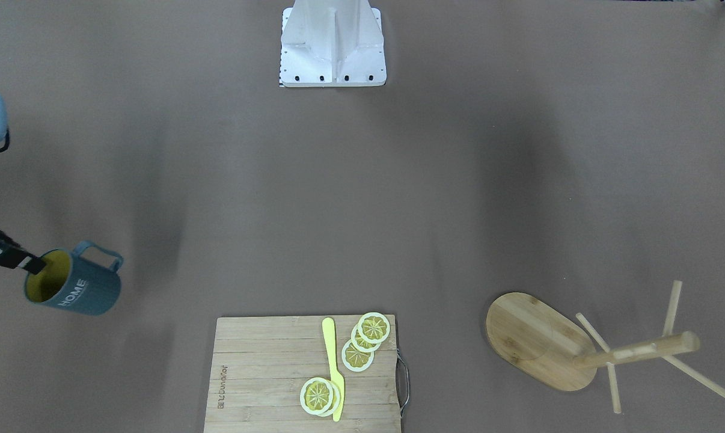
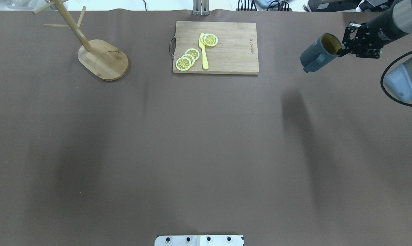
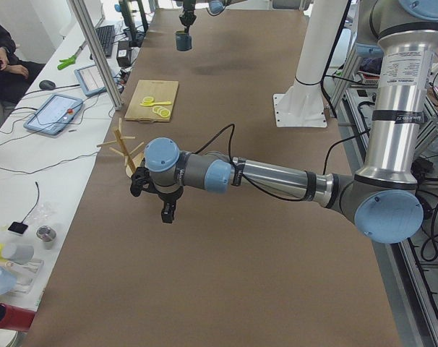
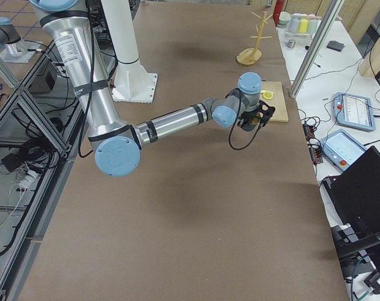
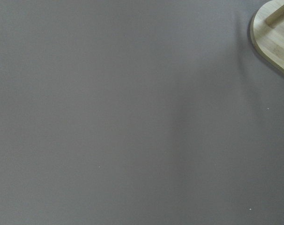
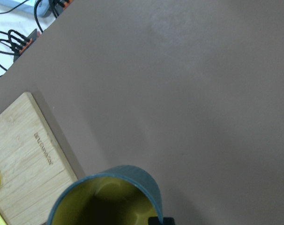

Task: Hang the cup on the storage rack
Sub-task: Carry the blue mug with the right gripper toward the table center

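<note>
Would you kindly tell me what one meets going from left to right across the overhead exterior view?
storage rack → cutting board → cup → right gripper

The cutting board [image 2: 231, 51] lies between the storage rack [image 2: 103, 60] and the cup [image 2: 316, 54].

Overhead view: tabletop [image 2: 206, 153] open across centre and lower half, wide passage; cutting board [image 2: 233, 54] with lemon slices [image 2: 184, 63] and knife [image 2: 204, 56] blocks top centre; storage rack [image 2: 105, 61] upper left, pegs jutting sideways; open strip between them; cup [image 2: 315, 54], tilted, pinched by right gripper [image 2: 339, 52], fills upper right.
</note>
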